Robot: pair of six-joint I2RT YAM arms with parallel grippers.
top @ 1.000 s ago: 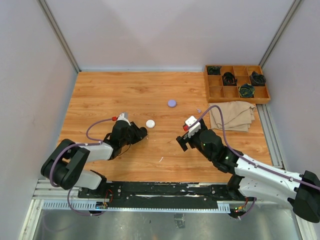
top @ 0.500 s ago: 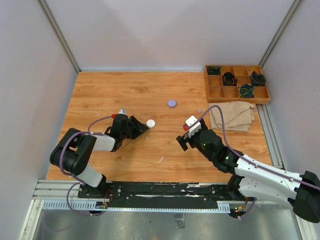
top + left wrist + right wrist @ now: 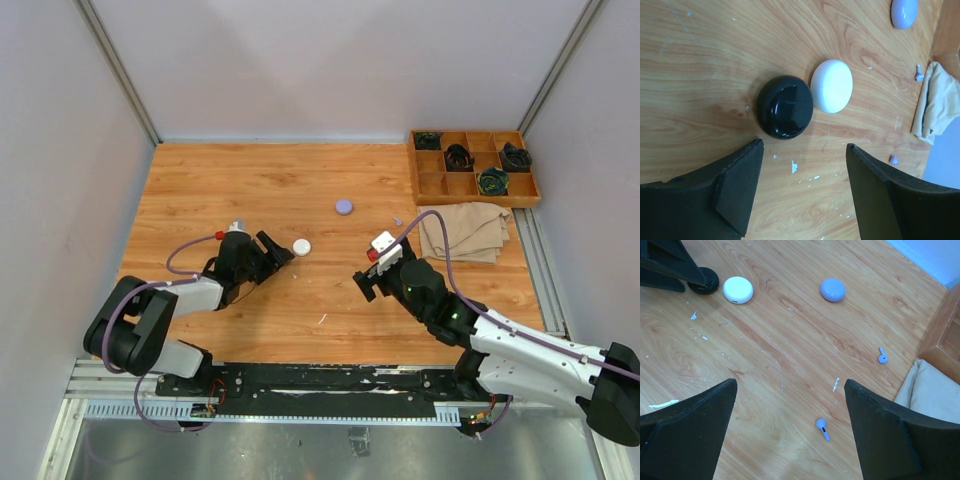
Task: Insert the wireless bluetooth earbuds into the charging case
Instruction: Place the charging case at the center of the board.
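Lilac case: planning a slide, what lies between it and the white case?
Only bare tabletop with tiny flecks lies between the lilac case and the white case, seen in the right wrist view.

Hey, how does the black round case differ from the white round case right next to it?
The black case is dark and glossy, showing reflections; the white case is pale and looks matte. The black case lies nearer the open left gripper, and the white case sits just beyond it. Both are round, pebble-like and similar in size, and both lie flat on the wood table.
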